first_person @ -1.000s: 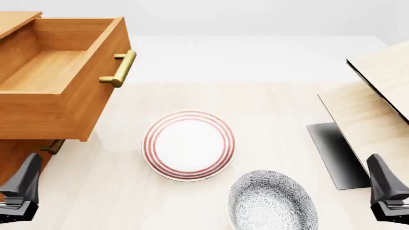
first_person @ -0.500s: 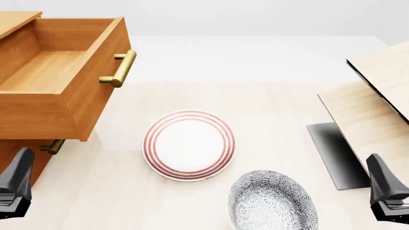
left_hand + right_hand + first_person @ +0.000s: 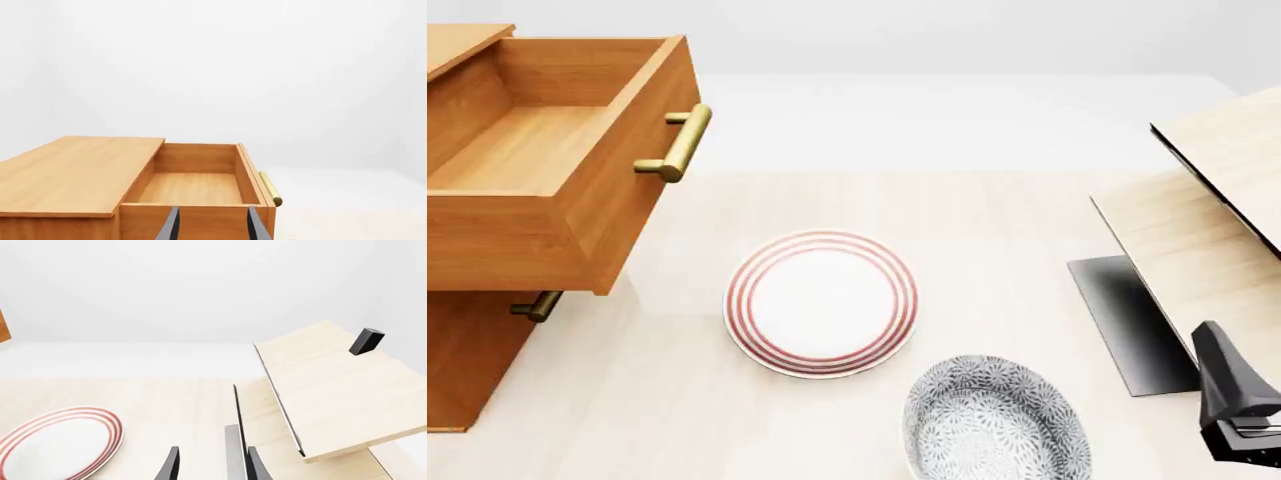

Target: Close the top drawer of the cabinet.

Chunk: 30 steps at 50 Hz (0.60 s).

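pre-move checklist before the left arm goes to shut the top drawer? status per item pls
1. top drawer pulled out of the cabinet: ok, wide open, needs pushing in.
2. Drawer interior free of objects: ok, it looks empty in the left wrist view.
3. brass handle and front panel reachable: ok, nothing in front of them.
4. left gripper aimed at the drawer: ok, fingertips apart, holding nothing; out of the front view.
5. right gripper clear of the path: ok, low at the right edge, open.
6. red-striped plate and patterned bowl away from the drawer: ok, out on the table.
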### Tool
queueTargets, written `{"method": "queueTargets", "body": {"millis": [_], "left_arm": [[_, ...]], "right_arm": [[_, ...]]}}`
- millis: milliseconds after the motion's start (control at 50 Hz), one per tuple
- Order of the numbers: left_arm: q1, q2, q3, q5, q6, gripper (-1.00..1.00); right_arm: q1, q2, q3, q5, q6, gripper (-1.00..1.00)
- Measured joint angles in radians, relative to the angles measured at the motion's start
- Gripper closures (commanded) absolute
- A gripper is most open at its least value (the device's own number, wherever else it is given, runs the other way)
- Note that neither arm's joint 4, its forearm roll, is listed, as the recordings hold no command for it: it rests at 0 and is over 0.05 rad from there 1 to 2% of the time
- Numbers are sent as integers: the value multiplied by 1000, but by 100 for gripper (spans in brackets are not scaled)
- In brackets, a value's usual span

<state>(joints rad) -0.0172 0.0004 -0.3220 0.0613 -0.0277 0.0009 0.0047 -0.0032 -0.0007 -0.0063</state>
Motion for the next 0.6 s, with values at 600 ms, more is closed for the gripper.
{"method": "queueTargets", "body": {"millis": [600], "left_arm": [[-108,0,-111,28,58,-100]], "right_arm": [[0,0,-1,0,0,-100]]}}
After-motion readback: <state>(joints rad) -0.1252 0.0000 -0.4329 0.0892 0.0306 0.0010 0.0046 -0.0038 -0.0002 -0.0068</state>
